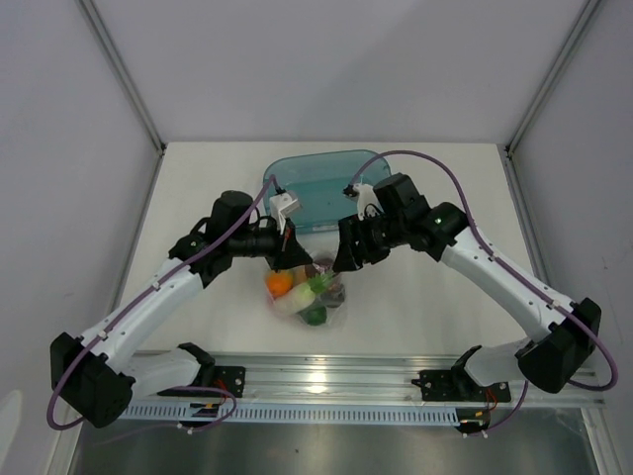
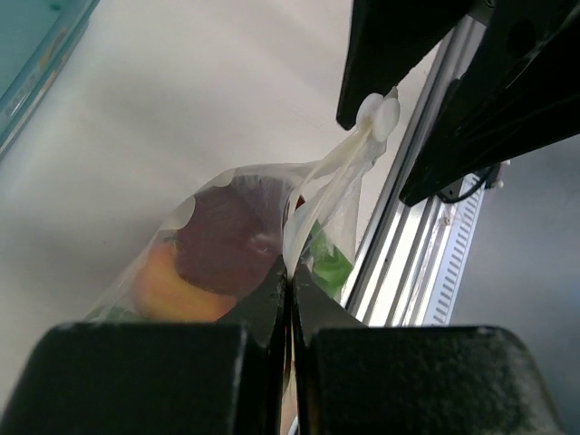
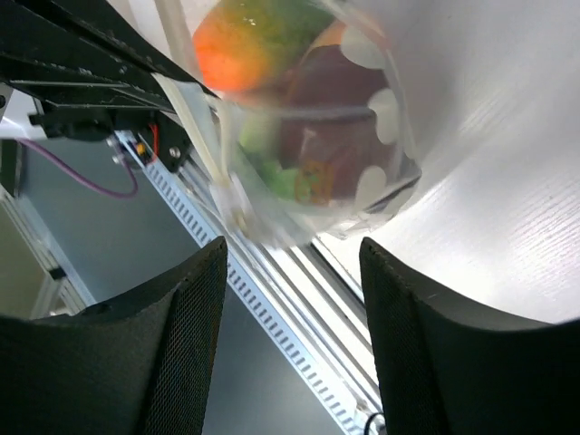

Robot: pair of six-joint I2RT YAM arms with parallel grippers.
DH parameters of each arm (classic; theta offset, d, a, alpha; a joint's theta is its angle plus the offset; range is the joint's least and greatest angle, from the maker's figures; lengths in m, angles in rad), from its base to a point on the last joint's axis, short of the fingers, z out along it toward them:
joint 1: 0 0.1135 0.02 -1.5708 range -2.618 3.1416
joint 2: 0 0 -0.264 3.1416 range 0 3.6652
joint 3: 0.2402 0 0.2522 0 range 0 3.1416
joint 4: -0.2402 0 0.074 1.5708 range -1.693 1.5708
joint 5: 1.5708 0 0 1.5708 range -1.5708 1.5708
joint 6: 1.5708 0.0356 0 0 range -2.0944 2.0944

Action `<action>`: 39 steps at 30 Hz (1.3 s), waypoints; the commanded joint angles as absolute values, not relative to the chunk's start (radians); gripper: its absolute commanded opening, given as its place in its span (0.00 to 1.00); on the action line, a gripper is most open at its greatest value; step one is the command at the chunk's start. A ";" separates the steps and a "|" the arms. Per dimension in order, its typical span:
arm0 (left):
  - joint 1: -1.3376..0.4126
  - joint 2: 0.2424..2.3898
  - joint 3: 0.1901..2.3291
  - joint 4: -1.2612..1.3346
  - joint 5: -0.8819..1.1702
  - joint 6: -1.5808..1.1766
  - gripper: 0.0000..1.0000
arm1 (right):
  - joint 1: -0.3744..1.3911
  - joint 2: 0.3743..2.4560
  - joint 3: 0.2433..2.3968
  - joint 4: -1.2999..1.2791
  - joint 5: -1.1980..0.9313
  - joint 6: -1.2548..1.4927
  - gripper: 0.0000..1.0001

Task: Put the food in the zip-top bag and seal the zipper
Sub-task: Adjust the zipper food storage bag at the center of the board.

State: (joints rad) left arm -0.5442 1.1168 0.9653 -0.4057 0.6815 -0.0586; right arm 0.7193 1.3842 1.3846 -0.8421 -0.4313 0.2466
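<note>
Nearest the arm bases, the ribbed aluminium rail (image 1: pixel 326 381) runs along the tabletop (image 1: pixel 435 297) edge. Just beyond it sits the small clear crinkly zip-top bag (image 1: pixel 309 295), bulging with the glossy toy food (image 1: pixel 280 283): orange, dark red, green and white pieces show through the plastic. No piece shows outside the bag in the overhead view, so filling looks done. What appears left is the sealing. The thin clear press-seal zipper (image 2: pixel 335 177) is bunched into a twisted strip along the mouth, and I cannot tell whether any of it is pressed closed. The left end effector (image 2: pixel 290 299) comes in from the bag's 10 o'clock, its fingers clamped tight together on the bag's upper edge. The right end effector (image 3: pixel 292 263) comes from 2 o'clock with its jaws spread wide, holding nothing; the bag lies just ahead of the gap. The bunched strip is the likely obstacle, since it probably needs pulling straight before a pinch can run along it, and the two end effectors crowd the same small spot. Farther off, at the bag's 12 o'clock, rests the teal translucent rectangular tub (image 1: pixel 326 188), apart from the bag.
</note>
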 commanded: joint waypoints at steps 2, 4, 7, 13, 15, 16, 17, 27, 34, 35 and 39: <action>-0.548 1.069 1.009 -0.399 0.604 -0.186 0.01 | 0.674 1.283 1.284 -0.605 -0.475 0.342 0.61; -0.548 1.072 1.012 -0.393 0.611 -0.201 0.01 | 0.666 1.272 1.240 -0.562 -0.497 0.339 0.61; -0.548 1.080 1.022 -0.400 0.612 -0.232 0.01 | 0.646 1.264 1.198 -0.482 -0.538 0.321 0.57; -0.548 1.089 1.029 -0.419 0.615 -0.265 0.01 | 0.614 1.270 1.146 -0.347 -0.630 0.318 0.54; -0.548 1.089 1.032 -0.426 0.617 -0.267 0.01 | 0.611 1.288 1.143 -0.319 -0.646 0.322 0.50; -0.548 1.089 1.034 -0.429 0.617 -0.267 0.01 | 0.609 1.296 1.140 -0.311 -0.659 0.328 0.45; -0.546 1.088 1.037 -0.434 0.618 -0.265 0.01 | 0.609 1.307 1.137 -0.292 -0.664 0.331 0.43; -0.548 1.081 1.031 -0.413 0.658 -0.268 0.01 | 0.598 1.336 1.131 -0.210 -0.752 0.425 0.00; -0.545 1.080 1.107 -0.425 0.610 -0.223 0.52 | 0.589 1.324 1.132 -0.187 -0.854 0.433 0.00; -0.543 1.078 1.111 -0.416 0.621 -0.219 0.56 | 0.588 1.324 1.134 -0.189 -0.891 0.430 0.00; -0.543 1.097 1.159 -0.351 0.747 -0.213 0.66 | 0.588 1.342 1.161 -0.225 -0.965 0.391 0.00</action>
